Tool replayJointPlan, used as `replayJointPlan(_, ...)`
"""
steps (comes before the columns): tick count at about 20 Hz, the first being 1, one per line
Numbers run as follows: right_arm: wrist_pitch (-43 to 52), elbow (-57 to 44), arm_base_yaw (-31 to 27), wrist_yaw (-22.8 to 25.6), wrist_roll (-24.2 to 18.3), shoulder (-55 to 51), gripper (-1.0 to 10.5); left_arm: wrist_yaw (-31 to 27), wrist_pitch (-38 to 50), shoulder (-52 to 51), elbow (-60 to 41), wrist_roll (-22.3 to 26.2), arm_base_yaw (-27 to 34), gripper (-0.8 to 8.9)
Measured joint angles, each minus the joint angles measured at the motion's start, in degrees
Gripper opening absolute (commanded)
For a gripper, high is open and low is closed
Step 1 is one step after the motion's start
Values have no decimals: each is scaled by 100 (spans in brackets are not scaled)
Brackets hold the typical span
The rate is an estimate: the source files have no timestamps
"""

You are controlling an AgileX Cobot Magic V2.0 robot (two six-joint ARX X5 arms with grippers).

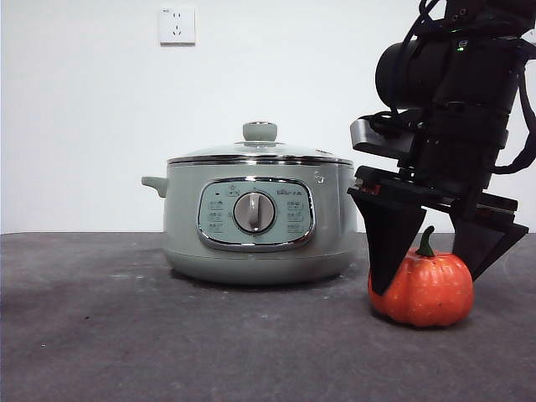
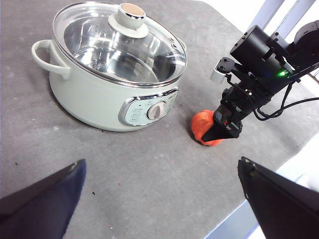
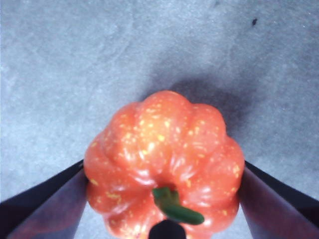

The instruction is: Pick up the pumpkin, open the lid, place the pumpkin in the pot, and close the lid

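Note:
The orange pumpkin [image 1: 429, 295] with its green stem sits on the table just right of the sage-green pot [image 1: 180, 222]. My right gripper [image 1: 427, 285] has come down over it and has closed, one jaw pressed against each side of the pumpkin [image 3: 164, 144]. The glass lid [image 1: 260, 152] with its pale knob rests on the pot [image 2: 84, 94]; through the lid [image 2: 99, 47] the steel inside shows. My left gripper [image 2: 160, 162] hangs high above the table, open and empty, looking down on the pot, the pumpkin [image 2: 202, 125] and the right gripper [image 2: 222, 133].
The dark grey table [image 1: 126, 343] runs out in front of and left of the pot. A white wall with a socket [image 1: 177, 25] stands behind. In the left wrist view the table's edge [image 2: 234, 219] lies near the pumpkin's side.

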Motion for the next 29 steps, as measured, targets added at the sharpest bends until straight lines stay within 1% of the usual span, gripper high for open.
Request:
replayJointPlan(2,-24,0,0,2,-2,-68,-16,0,22,17,0,0,0,718)
replayJointPlan(4,-76,-2,0,2,-2,-382,-16,2,216,122,0,-17,-50,718)
replayJointPlan(6,-155,0,0,2,-4,-951,-16,-42,385,315,26,-72,-149,718)
replayJointPlan(10,-472,0,0,0,-4,-2013,-16,-433,807,920,529,-94,-398,719)
replayJointPlan(12,-522,0,0,0,-4,-2505,-16,-496,931,1370,874,-92,-621,719)
replayJointPlan(15,-675,0,0,-28,0,-3119,-16,-883,1373,2216,1353,-92,-1038,719)
replayJointPlan(17,-699,0,0,-28,0,-3447,-16,-1034,1692,2835,1665,-92,-1340,719)
replayJointPlan(19,-715,0,0,-37,17,-3722,-16,-1370,1950,3506,2035,-90,-1633,719)
replayJointPlan(23,-772,0,2,-39,177,-4024,-16,-1805,2256,4725,2785,-39,-1998,719)
replayJointPlan(27,-796,0,0,-39,221,-4148,-16,-1954,2721,5657,3333,-20,-2229,719)
replayJointPlan(29,-807,0,0,-39,223,-4155,-16,-2061,3058,5993,3425,-20,-2330,719)
